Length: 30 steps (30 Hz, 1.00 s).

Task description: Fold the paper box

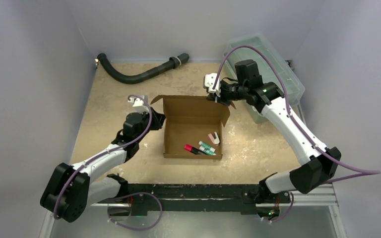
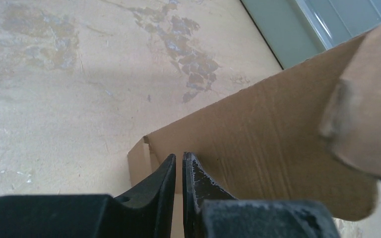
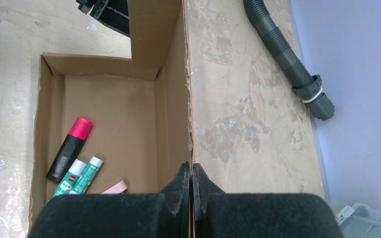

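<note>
The paper box (image 1: 193, 106) is brown cardboard, open-topped, at the table's middle with its back panel standing. My right gripper (image 1: 217, 99) is at the panel's right end. In the right wrist view its jaws (image 3: 192, 166) are shut on the top edge of the box wall (image 3: 171, 109). My left gripper (image 1: 155, 119) is at the box's left side, outside an upright flap (image 3: 154, 29). In the left wrist view its jaws (image 2: 179, 157) stand all but shut, a thin slit between them, facing the flat cardboard (image 2: 268, 139) with nothing seen between them.
Inside the box lie a red-capped black marker (image 1: 192, 148), two green-and-white tubes (image 1: 207, 148) and a pink piece (image 1: 214, 137). A black corrugated hose (image 1: 139, 74) lies along the back. A clear greenish plastic bin (image 1: 273, 64) stands at the back right.
</note>
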{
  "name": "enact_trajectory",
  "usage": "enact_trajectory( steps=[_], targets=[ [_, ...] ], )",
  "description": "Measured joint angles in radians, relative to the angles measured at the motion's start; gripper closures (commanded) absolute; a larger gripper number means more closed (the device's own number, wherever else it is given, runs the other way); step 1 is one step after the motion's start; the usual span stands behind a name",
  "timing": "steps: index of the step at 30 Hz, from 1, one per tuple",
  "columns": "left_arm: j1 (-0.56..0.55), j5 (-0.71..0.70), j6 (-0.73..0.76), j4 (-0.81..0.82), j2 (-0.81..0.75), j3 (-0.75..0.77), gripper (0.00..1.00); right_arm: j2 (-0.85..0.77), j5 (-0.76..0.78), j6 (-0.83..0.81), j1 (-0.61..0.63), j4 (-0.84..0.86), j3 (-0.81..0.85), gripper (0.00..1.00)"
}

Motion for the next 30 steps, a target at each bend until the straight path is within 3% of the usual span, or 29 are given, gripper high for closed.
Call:
enact_trajectory(
  steps=[8, 17, 30],
  targets=[
    [0.0, 0.008, -0.019, 0.005, 0.018, -0.043, 0.92, 0.0, 0.0, 0.002, 0.0, 0.0, -0.004, 1.0],
    [0.0, -0.028, -0.028, -0.031, -0.091, -0.113, 0.92, -0.01, -0.017, -0.023, -0.001, 0.005, -0.021, 1.0],
    [0.003, -0.048, -0.027, -0.086, -0.131, -0.115, 0.94, -0.019, -0.05, -0.083, -0.001, -0.039, -0.023, 1.0]
  ],
)
